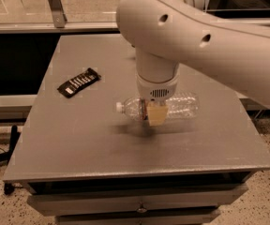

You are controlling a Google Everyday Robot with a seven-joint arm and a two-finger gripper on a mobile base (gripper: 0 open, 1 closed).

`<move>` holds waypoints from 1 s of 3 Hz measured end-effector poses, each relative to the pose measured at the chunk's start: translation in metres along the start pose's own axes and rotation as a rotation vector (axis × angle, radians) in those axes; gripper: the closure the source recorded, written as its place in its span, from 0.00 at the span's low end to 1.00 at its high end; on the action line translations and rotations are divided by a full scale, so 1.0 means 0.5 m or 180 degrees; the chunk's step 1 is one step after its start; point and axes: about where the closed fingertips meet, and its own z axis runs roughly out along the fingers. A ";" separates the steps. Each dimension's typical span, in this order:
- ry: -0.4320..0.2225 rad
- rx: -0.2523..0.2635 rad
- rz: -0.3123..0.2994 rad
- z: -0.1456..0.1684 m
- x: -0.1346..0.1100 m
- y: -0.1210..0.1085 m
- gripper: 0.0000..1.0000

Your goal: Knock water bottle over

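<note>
The water bottle (182, 105) is clear ribbed plastic with a white cap (120, 107). It lies horizontal over the middle of the grey table (78, 139), cap pointing left, with a soft shadow just under it. My gripper (156, 114) comes straight down from the big white arm and is opening around the bottle's middle. One tan finger pad (157, 115) shows in front of the bottle. The bottle's label band is hidden behind the gripper.
A flat black wrapped bar (78, 82) lies on the table's left side, apart from the bottle. The white arm (196, 36) covers the table's back right. A drawer front (139, 205) sits below the table's front edge.
</note>
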 end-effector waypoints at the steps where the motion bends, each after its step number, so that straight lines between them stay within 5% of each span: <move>1: 0.0175 -0.0002 0.0223 0.013 0.018 -0.013 0.35; 2: 0.0202 -0.0026 0.0390 0.017 0.028 -0.019 0.11; 3: 0.0185 -0.0040 0.0478 0.016 0.032 -0.021 0.00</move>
